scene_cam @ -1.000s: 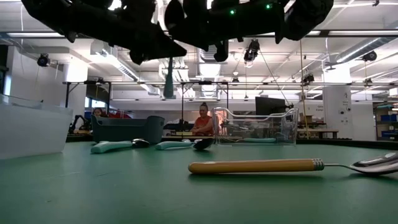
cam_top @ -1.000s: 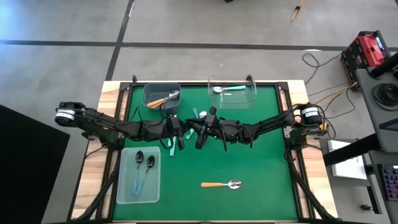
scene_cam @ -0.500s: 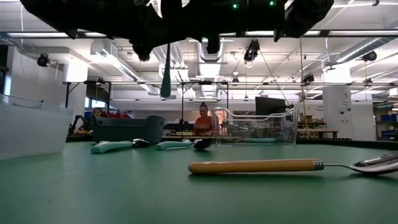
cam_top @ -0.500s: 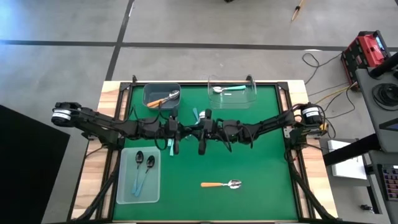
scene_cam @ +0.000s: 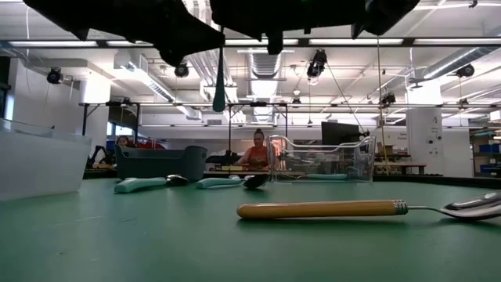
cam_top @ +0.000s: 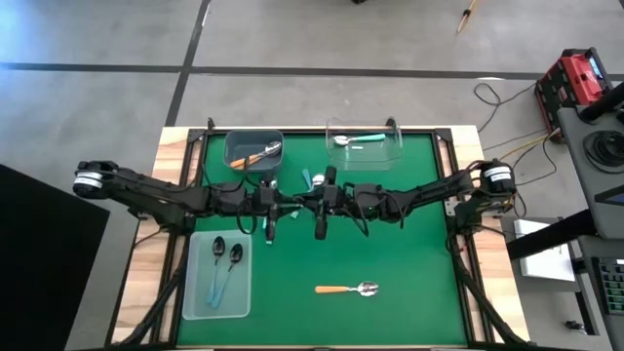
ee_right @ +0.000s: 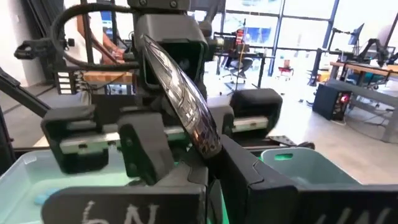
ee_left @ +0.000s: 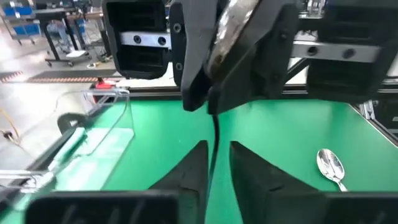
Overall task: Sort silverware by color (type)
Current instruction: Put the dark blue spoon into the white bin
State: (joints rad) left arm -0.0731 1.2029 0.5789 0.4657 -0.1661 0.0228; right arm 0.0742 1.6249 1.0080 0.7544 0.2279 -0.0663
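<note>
Spoon (ee_right: 184, 106) with the teal handle hangs in the air over the middle of the mat (cam_top: 409, 253), caught between my two claws, which meet nose to nose there. My right claw (cam_top: 320, 216) is clamped shut on it near the silver bowl, which stands up between its fingers in the right wrist view. My left claw (cam_top: 270, 216) is only narrowly parted, with the thin edge of the handle running down through the gap. In the low view the handle points down, well clear of the mat.

I judge this to be a hand-over from left to right. To do it well, my left claw should part wider before either arm moves. Then it should back straight away along its own line so it does not drag the handle and twist the spoon in the right grip. That grip is near the bowl, so the long handle may swing; the carry should be slow.

The goal, I think, is the clear bin (cam_top: 395, 146) at the far edge, where a teal spoon (cam_top: 356, 139) lies already. Beside it the grey bin (cam_top: 234, 146) holds an orange one, and the near tray (cam_top: 195, 302) holds two dark spoons. An orange spoon (cam_top: 348, 289) lies on the mat, and a few more spoons lie just beyond my claws.
</note>
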